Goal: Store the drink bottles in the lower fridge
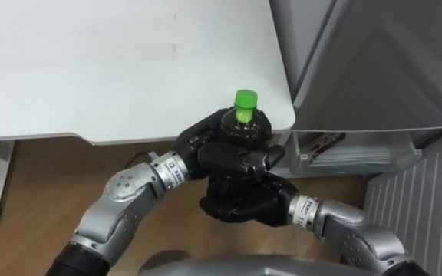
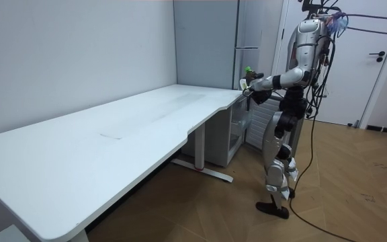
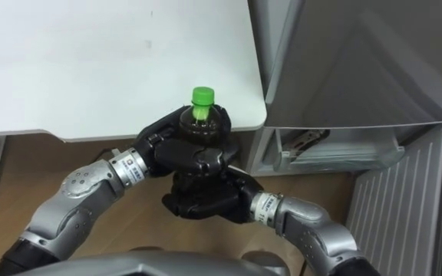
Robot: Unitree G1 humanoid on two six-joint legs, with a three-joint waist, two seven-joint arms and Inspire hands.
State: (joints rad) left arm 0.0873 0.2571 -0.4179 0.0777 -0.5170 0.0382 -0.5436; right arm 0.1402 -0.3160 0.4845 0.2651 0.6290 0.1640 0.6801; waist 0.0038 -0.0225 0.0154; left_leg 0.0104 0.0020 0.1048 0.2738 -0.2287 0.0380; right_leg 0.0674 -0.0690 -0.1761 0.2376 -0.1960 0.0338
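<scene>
Green-capped dark plastic drink bottle [image 1: 245, 100] stands upright between both hands, just off the rounded corner of the white desk [image 1: 129, 61]. The left hand [image 1: 219, 152] wraps the bottle's shoulder. Its fingers curl round it and its thumb lies across the front, so the cap and neck rise clear above them. The right hand [image 1: 240, 201] sits directly beneath and touches the left, its fingers curled round the bottle's lower part, which they hide. Just to the robot's right rises the tall grey fridge [image 1: 374, 61]. Below its upper door the lower compartment [image 1: 351, 153] stands open, showing a clear shelf, with a white ribbed panel [image 1: 424, 195] beside it. In the room view the robot stands upright on the wooden floor [image 2: 355, 195] at the desk's end, before the fridge, arms raised forward.
</scene>
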